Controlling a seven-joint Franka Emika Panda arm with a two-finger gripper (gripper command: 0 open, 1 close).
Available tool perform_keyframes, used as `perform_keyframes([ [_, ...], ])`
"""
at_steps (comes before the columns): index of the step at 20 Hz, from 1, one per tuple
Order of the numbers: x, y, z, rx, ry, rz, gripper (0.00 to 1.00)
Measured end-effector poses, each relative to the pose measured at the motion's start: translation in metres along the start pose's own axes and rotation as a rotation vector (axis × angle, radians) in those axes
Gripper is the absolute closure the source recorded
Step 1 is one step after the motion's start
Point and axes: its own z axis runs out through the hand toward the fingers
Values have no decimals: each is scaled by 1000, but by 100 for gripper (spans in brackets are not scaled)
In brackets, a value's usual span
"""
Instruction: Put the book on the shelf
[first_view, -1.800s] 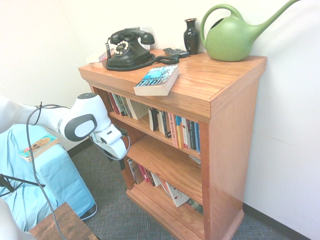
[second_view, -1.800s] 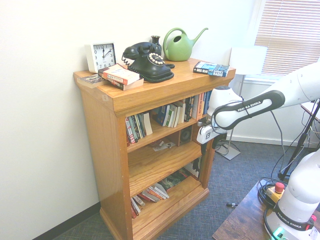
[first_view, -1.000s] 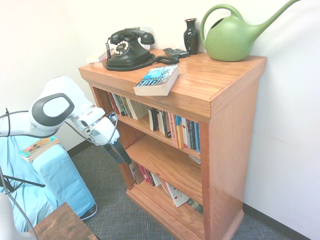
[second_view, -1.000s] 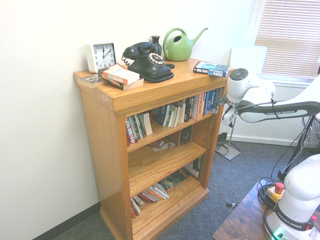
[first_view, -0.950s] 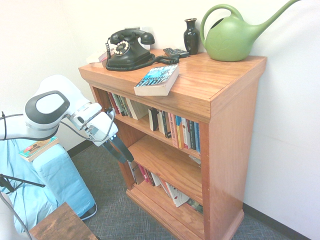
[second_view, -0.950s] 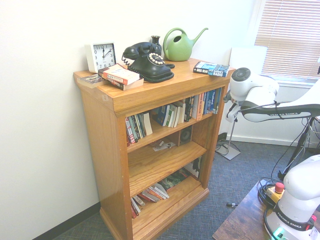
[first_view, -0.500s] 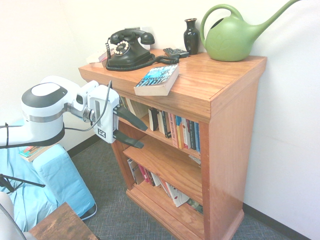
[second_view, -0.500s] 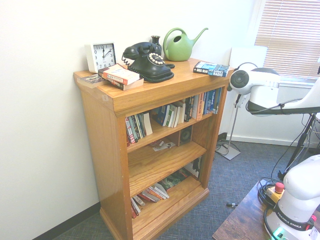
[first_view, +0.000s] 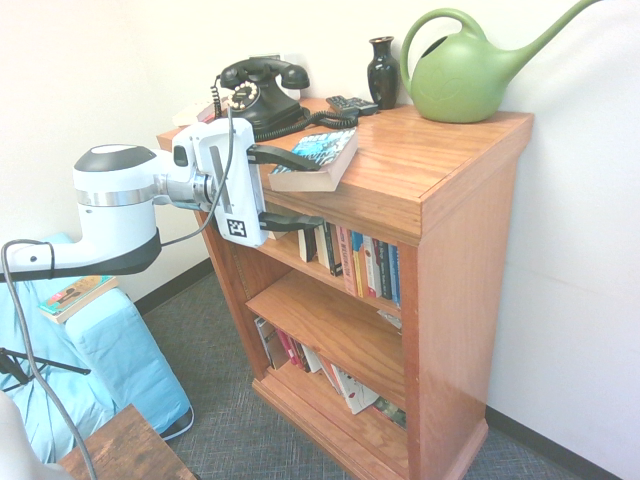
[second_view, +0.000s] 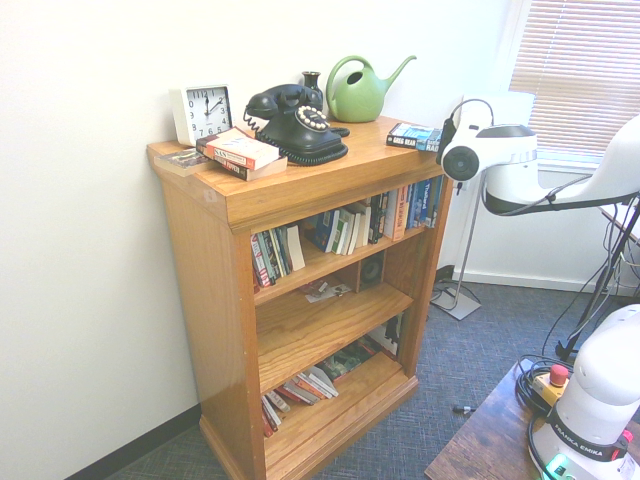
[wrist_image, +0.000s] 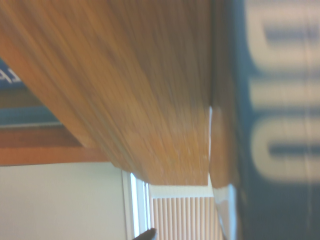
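The book (first_view: 318, 158), blue-teal with cream page edges, lies flat at the front edge of the bookcase top (first_view: 420, 160). My gripper (first_view: 322, 193) points level at it and is open. Its upper finger reaches over the book's near end, its lower finger sits below the overhanging top, in front of the shelf (first_view: 285, 247); nothing is gripped. From the other side the book (second_view: 420, 136) shows right beside the white wrist (second_view: 480, 155). The wrist view is blurred: the wood of the bookcase top (wrist_image: 150, 100) and the book's white lettering (wrist_image: 280, 100).
A black telephone (first_view: 258, 98), dark vase (first_view: 382, 72) and green watering can (first_view: 465, 68) stand on top, with a clock (second_view: 206, 112) and an orange book (second_view: 240, 153). Upright books (first_view: 355, 262) fill part of the shelf. A blue-draped piece (first_view: 90, 370) stands at left.
The arm has risen from the level of the lower boards to the bookcase top and turned level. Its open jaws now bracket the top's edge and the book's near end.
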Motion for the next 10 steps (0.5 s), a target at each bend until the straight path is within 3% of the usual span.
perform_keyframes([
  [10,25,-26,7,-22,46,-45,0],
])
